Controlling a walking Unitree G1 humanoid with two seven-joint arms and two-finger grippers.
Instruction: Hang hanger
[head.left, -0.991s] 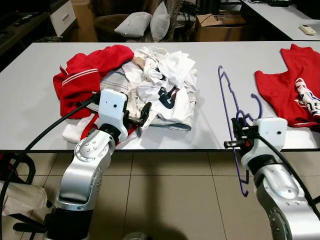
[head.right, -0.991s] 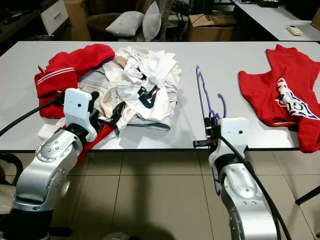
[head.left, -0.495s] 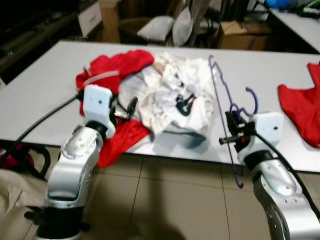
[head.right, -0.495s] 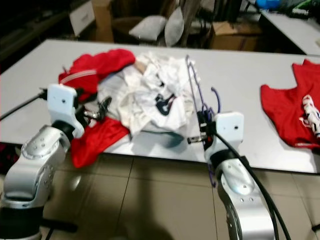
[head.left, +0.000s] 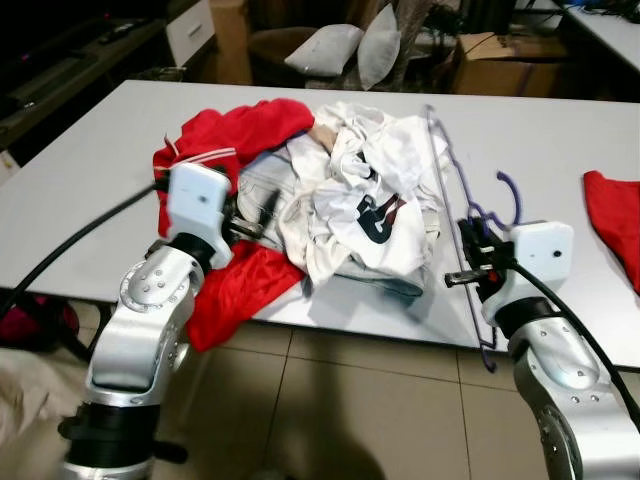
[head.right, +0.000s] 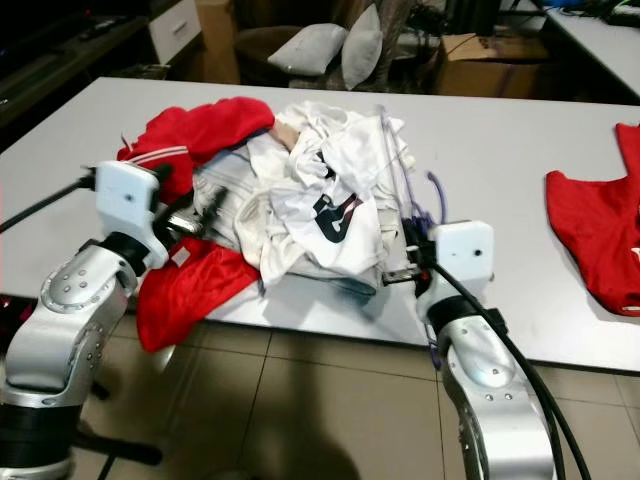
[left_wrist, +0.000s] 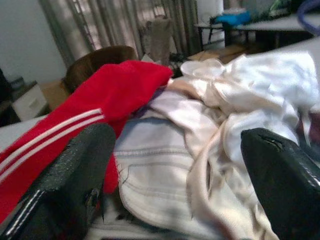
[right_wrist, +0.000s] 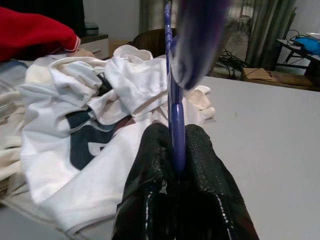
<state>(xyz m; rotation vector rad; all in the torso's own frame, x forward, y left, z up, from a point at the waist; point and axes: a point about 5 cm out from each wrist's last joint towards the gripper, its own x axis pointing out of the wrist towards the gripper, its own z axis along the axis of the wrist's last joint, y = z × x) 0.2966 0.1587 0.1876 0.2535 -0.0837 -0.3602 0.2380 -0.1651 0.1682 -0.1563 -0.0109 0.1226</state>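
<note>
Right pincer (right_wrist: 175, 150): clamped on the purple hanger (head.left: 447, 170) – lower right of frame.
Hanger: over the tabletop (head.left: 90, 200) edge, beside the white shirt (head.left: 370, 205).
Left pincer (left_wrist: 180, 165): fingers spread, at the clothes pile – red garment (head.left: 235, 130), centre left.
Writing: dark shirt print, unreadable.

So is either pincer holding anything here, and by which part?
The right pincer clamps the purple hanger by its thin bar, near the hook. The left pincer is open, holding nothing.

White table (head.left: 90, 190) on beige tiled floor (head.left: 330, 400); pillows (head.left: 345, 50) behind
</note>
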